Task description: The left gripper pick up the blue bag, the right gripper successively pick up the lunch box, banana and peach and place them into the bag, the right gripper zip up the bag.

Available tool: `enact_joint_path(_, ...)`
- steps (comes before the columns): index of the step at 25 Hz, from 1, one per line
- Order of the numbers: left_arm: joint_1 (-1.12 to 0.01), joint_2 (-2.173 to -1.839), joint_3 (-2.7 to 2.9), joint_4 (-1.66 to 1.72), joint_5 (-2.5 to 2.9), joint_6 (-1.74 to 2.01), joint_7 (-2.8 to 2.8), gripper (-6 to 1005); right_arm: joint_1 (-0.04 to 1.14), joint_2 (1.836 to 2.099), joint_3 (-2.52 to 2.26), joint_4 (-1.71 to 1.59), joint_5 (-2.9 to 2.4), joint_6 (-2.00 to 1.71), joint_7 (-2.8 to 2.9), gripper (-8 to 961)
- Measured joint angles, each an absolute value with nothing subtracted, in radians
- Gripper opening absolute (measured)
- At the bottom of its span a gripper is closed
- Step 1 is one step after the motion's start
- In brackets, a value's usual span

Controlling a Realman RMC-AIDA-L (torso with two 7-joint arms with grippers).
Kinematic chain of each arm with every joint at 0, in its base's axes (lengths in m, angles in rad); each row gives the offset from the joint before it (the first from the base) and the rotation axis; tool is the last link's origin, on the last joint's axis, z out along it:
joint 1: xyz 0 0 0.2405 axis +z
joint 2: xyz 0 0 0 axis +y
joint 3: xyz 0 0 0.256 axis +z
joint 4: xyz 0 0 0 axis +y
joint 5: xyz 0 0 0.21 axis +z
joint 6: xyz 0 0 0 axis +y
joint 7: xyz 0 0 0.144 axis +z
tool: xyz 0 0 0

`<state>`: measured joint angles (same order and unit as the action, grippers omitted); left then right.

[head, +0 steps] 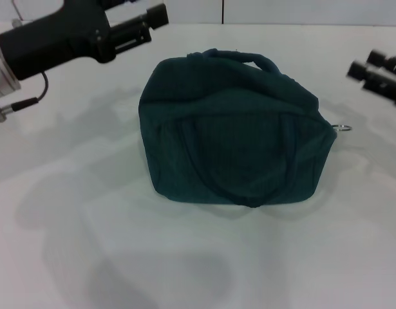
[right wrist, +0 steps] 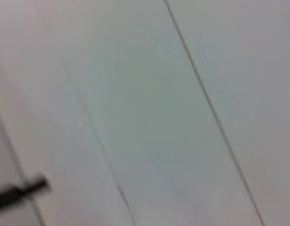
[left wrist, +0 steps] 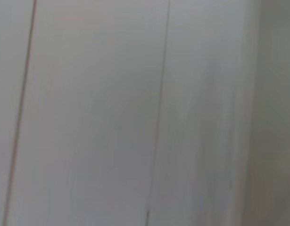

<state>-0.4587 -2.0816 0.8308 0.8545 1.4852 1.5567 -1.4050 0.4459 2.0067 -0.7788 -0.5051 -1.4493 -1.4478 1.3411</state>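
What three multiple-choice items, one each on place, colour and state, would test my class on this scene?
1. Where does the bag sit?
A. mid-table, between the two grippers
B. hanging from the left gripper
C. on the floor

2. What colour is the bag?
A. red
B. dark teal
C. yellow

3. What does the left gripper hold?
A. a handle
B. the zipper ring
C. nothing

Answers: 1 A, it rests on the table with the left gripper to its upper left and the right gripper off to its right. 2 B, the fabric is dark teal throughout. 3 C, it hovers clear of the bag.
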Motion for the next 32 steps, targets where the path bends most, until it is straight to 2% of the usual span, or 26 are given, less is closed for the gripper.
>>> enact_joint_path(4, -0.455, -2.082, 0.836, 0.83, 1.482, 1.61, -1.398, 655, 0.41, 2.006, -0.779, -0.576, -1.358, -1.611, 1.282, 802)
enact_joint_path(10, -0.441, -2.081, 0.849, 0.805, 1.487, 1.702, -1.356, 653, 0.425, 2.006, -0.8, -0.692, -1.352, -1.783, 1.236, 802)
enact_joint_path(15, -0.415, -2.083, 0.851, 0.8, 1.483, 1.753, -1.335, 654, 0.47, 1.999, -0.857, -0.802, -1.423, -1.796, 1.312, 802)
enact_joint_path(20, -0.412, -2.084, 0.86, 0.79, 1.535, 1.755, -1.324, 652, 0.586, 1.986, -0.871, -0.814, -1.621, -1.784, 1.474, 803)
enact_joint_path(24, -0.415, -2.084, 0.874, 0.777, 1.562, 1.753, -1.306, 650, 0.652, 1.989, -0.871, -0.78, -1.722, -1.76, 1.52, 803)
enact_joint_path(32, -0.408, -2.083, 0.868, 0.761, 1.544, 1.752, -1.292, 649, 0.652, 1.999, -0.871, -0.776, -1.733, -1.748, 1.518, 806)
